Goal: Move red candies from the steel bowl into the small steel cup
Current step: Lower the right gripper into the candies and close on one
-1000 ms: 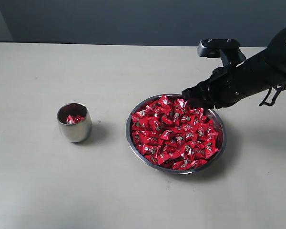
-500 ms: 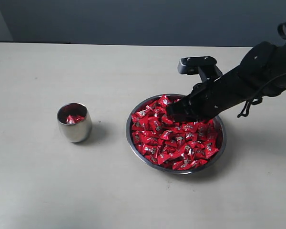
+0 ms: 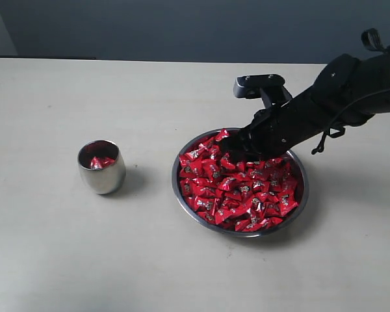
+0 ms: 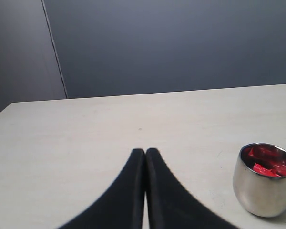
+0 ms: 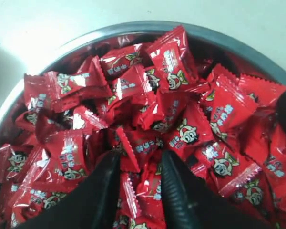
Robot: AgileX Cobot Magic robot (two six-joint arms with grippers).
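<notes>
1. Finding the right gripper (image 5: 139, 157) spread, we note its tips among red candies (image 3: 240, 190) in the steel bowl (image 3: 175, 184).
2. We record the left gripper (image 4: 145, 151) pressed together away from the small steel cup (image 3: 103, 171).

Soft even light, mild wrist-view blur

The steel bowl (image 3: 175, 185) is sitting level, right of centre, with its thin shiny rim showing around a heaped fill of red candies (image 3: 237, 188) in crinkled wrappers. The small steel cup (image 3: 103, 172) is standing upright, well apart to the bowl's left, and is holding a few red candies.
</notes>
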